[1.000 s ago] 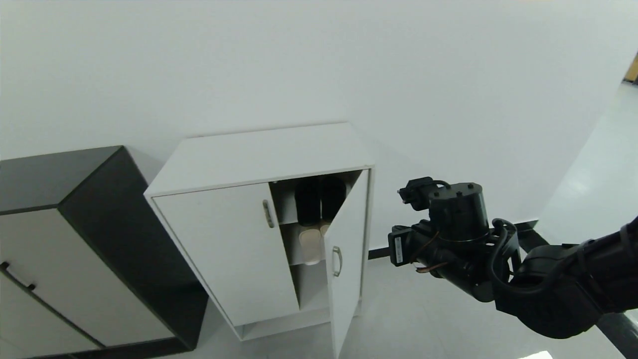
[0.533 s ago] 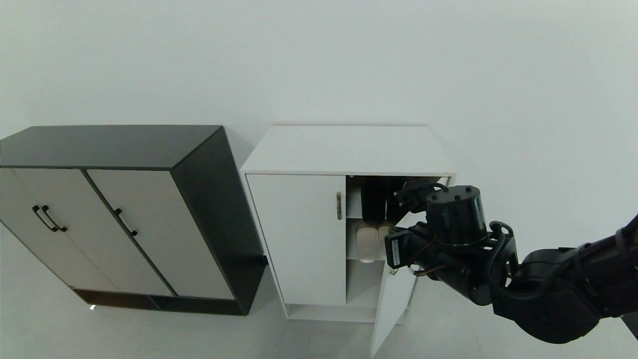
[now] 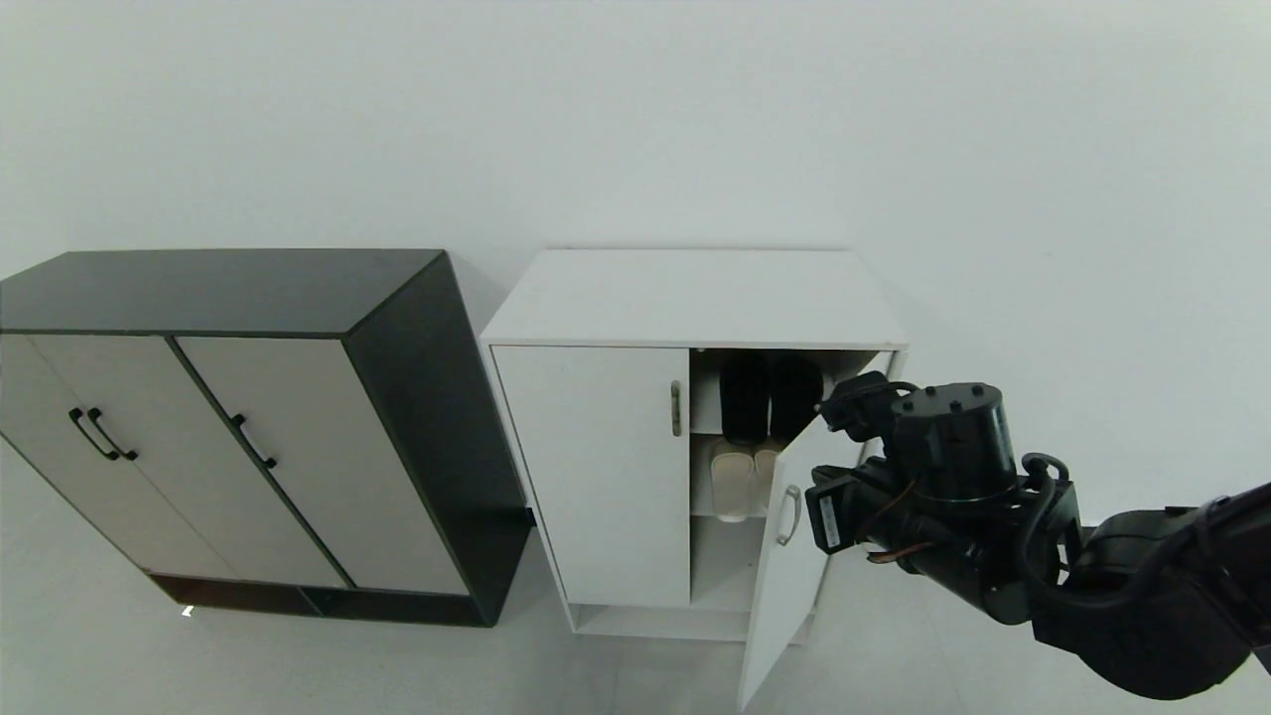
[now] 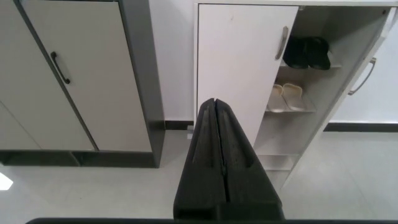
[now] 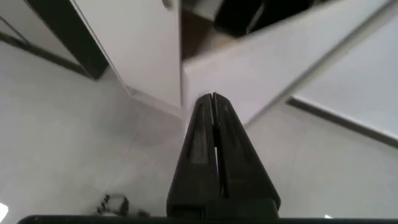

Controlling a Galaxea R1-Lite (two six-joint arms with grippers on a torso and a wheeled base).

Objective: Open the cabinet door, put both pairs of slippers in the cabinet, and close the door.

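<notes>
right gripper has its two fingers pressed flat together with nothing between them, and it sits close to the outer face of the open right door of the white cabinet; if it touches the panel or not, i cannot tell. left gripper is also closed and empty, well apart from the cabinet and facing its front. black slippers lie on the top shelf and beige slippers on the shelf under it, so i judge that only the closing of the door is left. left door is shut, and a black cabinet stands just beside.

what can go wrong, in my opinion: the closed fingers make a narrow, smooth tip, and if they push the panel at a slant they can slide off its edge or catch in the handle. the beige slippers seem to reach the front edge of their shelf; if they stick out, the door will stop on them and not shut fully. a too hard push can make the door bounce open again.
</notes>
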